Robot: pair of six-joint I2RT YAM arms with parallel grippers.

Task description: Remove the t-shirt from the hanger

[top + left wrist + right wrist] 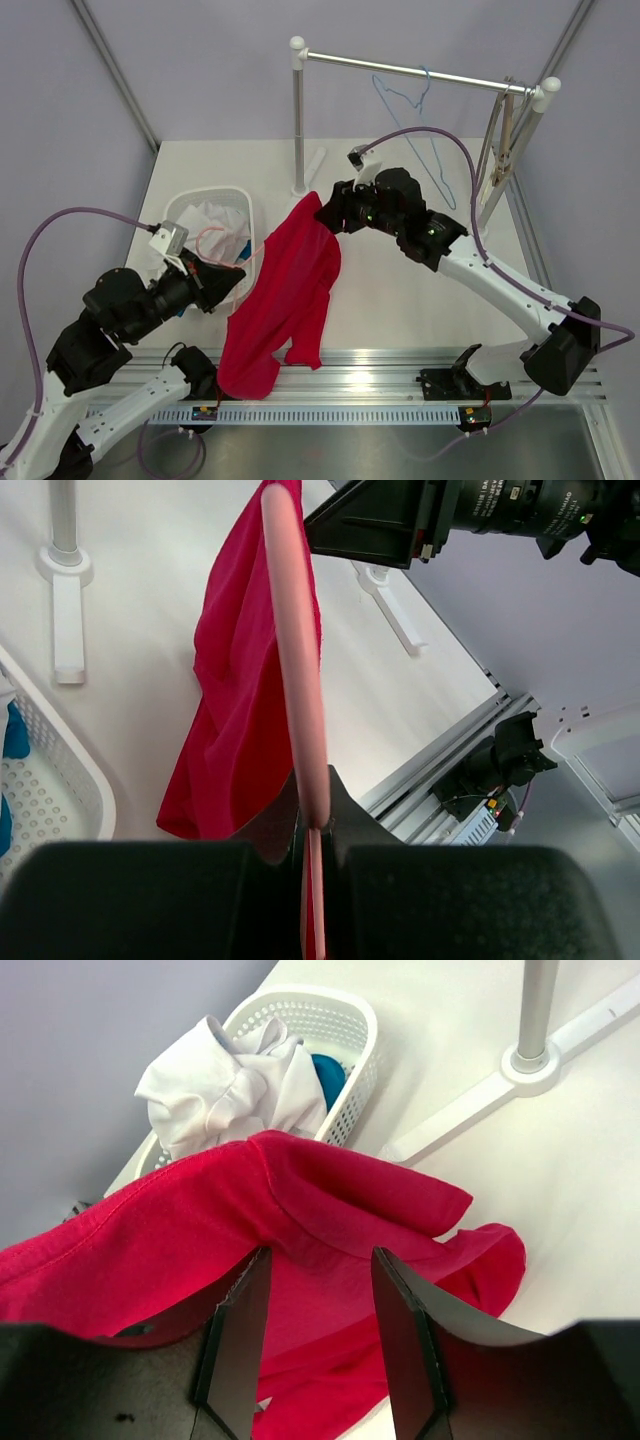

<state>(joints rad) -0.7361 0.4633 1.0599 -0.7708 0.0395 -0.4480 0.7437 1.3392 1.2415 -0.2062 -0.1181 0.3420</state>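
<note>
My left gripper (pixel 315 815) is clamped on the pink hanger (pixel 293 660). My right gripper (pixel 320 1290) has its jaws apart at the top fold of the t-shirt (pixel 190 1235), which trails toward 7 o'clock. If I close on too thin a fold, I judge it could slip or snag the hanger

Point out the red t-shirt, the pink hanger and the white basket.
red t-shirt (pixel 290 290), top external view, middle of the hanging fabric.
pink hanger (pixel 295 660), left wrist view, middle of its bar.
white basket (pixel 212 191), top external view, far rim.
</note>
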